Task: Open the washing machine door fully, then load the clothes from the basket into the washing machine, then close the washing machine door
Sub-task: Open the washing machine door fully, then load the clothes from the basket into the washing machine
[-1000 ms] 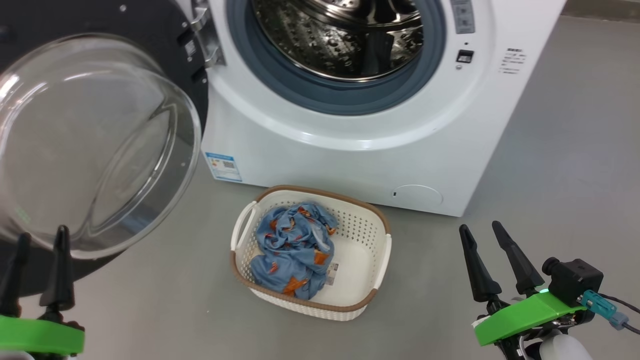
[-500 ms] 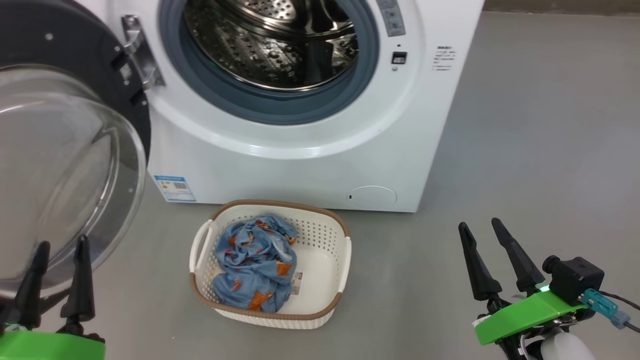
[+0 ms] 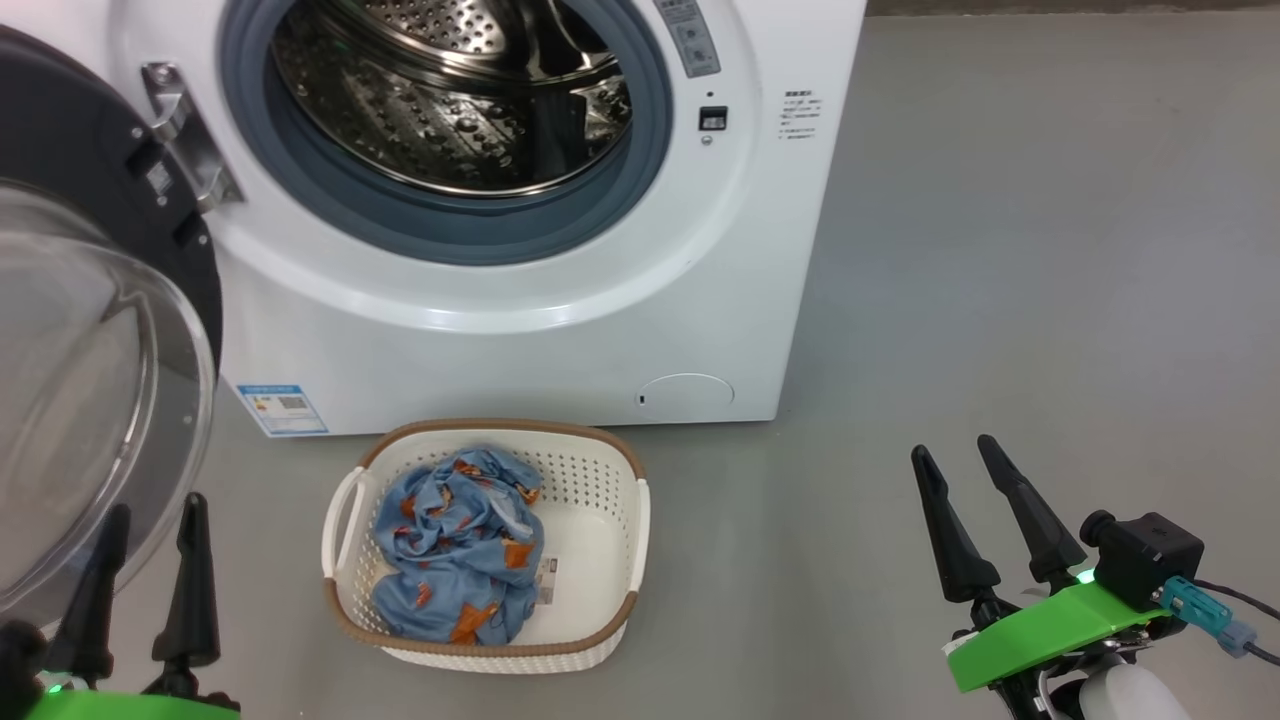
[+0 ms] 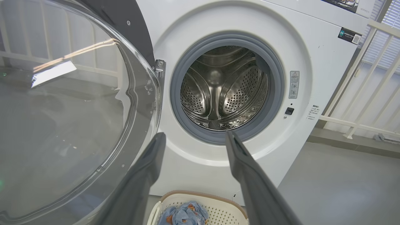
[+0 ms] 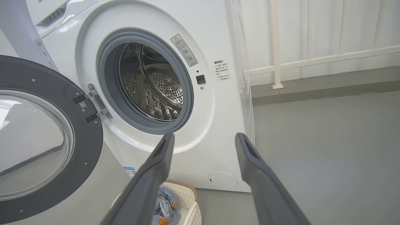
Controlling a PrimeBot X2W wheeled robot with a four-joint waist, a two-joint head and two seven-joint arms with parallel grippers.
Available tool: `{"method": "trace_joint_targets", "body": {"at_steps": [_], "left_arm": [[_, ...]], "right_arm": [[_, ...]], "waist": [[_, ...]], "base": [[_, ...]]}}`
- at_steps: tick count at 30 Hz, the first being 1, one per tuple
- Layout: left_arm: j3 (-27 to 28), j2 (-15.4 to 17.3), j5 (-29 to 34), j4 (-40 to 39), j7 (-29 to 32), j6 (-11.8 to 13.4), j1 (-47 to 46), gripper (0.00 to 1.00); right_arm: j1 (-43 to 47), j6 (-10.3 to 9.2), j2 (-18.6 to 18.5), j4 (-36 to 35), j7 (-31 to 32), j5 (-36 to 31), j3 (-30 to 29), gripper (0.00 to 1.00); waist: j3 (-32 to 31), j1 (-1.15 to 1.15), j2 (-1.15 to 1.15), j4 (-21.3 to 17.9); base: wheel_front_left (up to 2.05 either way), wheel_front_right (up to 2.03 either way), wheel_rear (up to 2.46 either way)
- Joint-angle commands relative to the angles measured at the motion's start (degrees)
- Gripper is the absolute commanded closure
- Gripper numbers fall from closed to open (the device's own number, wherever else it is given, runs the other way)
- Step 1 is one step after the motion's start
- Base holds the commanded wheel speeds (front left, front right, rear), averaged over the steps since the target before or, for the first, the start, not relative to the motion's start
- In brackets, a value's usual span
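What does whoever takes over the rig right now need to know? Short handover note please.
Grippers: left gripper open, empty, low in front of the washing machine door; right gripper open, empty, over the floor right of the basket.
Things: door swung wide open on the left; drum looks empty; clothes, a blue printed garment, bunched in the basket's left half, in front of the washing machine.
Done: door opened.
Left: load the clothes, close the door.

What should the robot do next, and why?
Probably lower the left gripper to the clothes in the basket: the washing machine door stands open, the drum is empty, and that gripper is open, holding nothing, nearer the basket than the right gripper.
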Motion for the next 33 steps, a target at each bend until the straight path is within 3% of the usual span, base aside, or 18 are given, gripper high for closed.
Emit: {"method": "trace_joint_targets", "body": {"at_steps": [1, 7, 17, 33], "left_arm": [[2.94, 0.81, 0.83, -1.56, -0.47, -0.35, -0.33, 0.00], [4.23, -1.87, 2.06, -1.56, -0.47, -1.07, 1.90, 0.00], [5.73, -3.97, 8.28, -1.33, -0.47, -1.07, 3.96, 0.00], [7.20, -6.30, 11.62, 0.39, -0.47, -3.21, 3.99, 0.00]], "right_arm": [[-0.48, 0.09, -0.52, -1.66, -0.69, -0.73, 1.22, 0.00], [0.18, 0.09, -1.13, -1.74, -0.69, -0.89, 1.04, 0.00], [0.52, 0.09, -2.11, -2.16, -0.69, -0.59, 1.08, 0.00], [0.68, 0.09, -2.01, -2.16, -0.69, -0.99, 0.38, 0.00]], "waist": [[-0.11, 0.00, 0.00, -0.89], [-1.32, 0.00, 0.00, -2.18], [-1.65, 0.00, 0.00, -2.85], [-1.90, 0.00, 0.00, -2.55]], "base": [[0.00, 0.00, 0.00], [0.00, 0.00, 0.00], [0.00, 0.00, 0.00], [0.00, 0.00, 0.00]]}}
